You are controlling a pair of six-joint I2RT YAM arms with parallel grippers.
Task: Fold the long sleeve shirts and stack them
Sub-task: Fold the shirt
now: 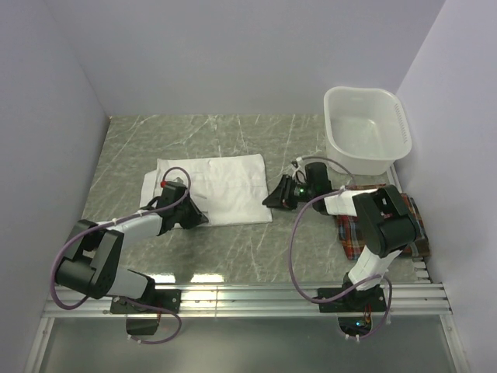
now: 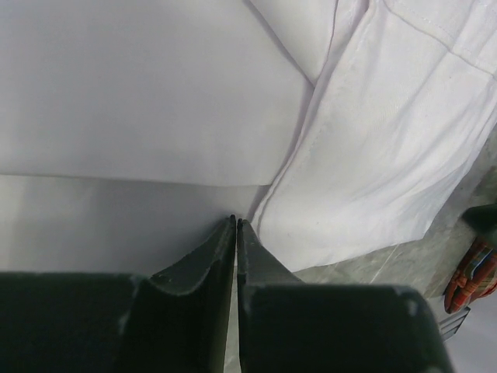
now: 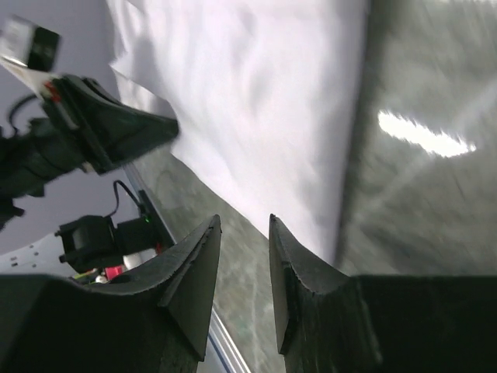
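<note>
White shirt [image 1: 225, 186] lies flat | left pincer [image 2: 235, 223] closed, tips over it | right pincer [image 3: 244, 221] narrowly apart, empty

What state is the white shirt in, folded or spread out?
Folded: the white shirt lies as a compact flat rectangle with overlapping layers.

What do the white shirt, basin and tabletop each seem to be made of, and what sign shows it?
White shirt: matte woven cloth; stitched seams, soft folds. Basin: probably plastic; smooth, moulded, slightly translucent walls. Tabletop: glossy, veined like green marble; stone or laminate, cannot tell.
</note>
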